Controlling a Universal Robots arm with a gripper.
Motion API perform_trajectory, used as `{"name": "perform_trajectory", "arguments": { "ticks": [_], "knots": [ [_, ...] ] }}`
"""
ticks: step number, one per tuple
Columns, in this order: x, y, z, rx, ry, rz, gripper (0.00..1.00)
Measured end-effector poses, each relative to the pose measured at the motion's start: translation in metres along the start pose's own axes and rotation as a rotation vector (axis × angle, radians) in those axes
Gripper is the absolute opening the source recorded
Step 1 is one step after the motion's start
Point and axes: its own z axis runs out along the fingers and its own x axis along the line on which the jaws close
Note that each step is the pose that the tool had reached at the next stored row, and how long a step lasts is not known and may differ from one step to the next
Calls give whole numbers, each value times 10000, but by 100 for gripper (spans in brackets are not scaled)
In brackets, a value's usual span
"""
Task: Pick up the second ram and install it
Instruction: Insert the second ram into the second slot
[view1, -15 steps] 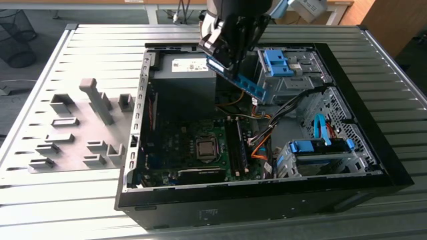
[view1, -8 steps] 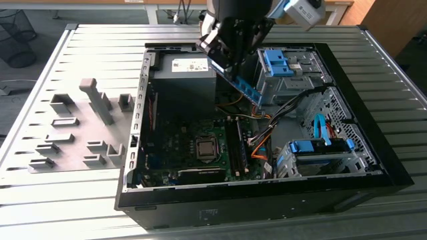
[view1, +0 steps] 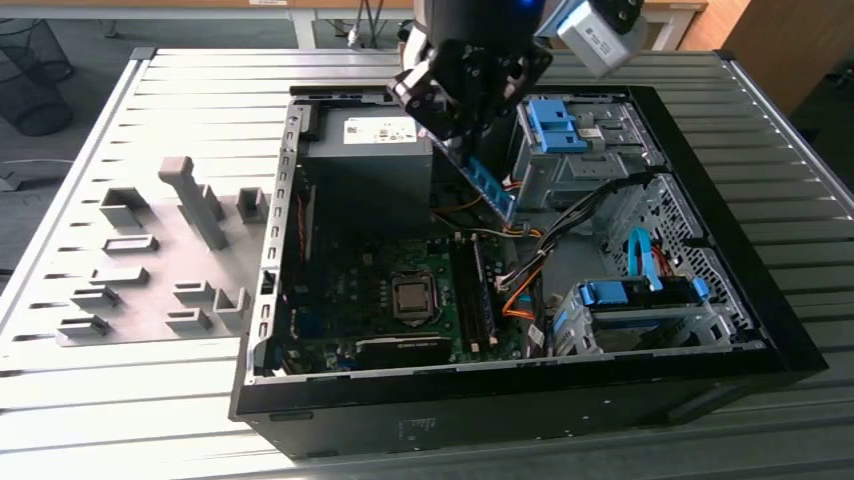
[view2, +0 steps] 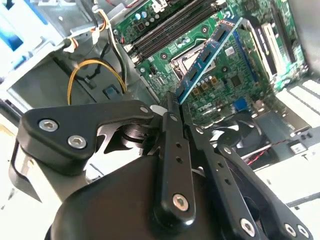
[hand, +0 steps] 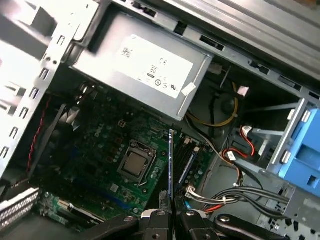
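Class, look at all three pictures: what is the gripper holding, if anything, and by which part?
The gripper is shut on the memory stick, pinching it at one end; the rest of the stick juts out over the motherboard inside the open computer case.

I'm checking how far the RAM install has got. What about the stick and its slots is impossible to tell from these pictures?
- Held end of the ram: second wrist view, hidden between the pincer fingers.
- Its chip face: first wrist view, seen edge-on.
- Whether a first stick is seated: exterior view, slots too small and dark.
- Target slot: no view settles it.
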Motion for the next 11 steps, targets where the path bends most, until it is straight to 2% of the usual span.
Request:
{"name": "perform_trajectory", "arguments": {
  "ticks": [11],
  "knots": [
    [1,-1,62,28,-23,1999,14]
  ]
}}
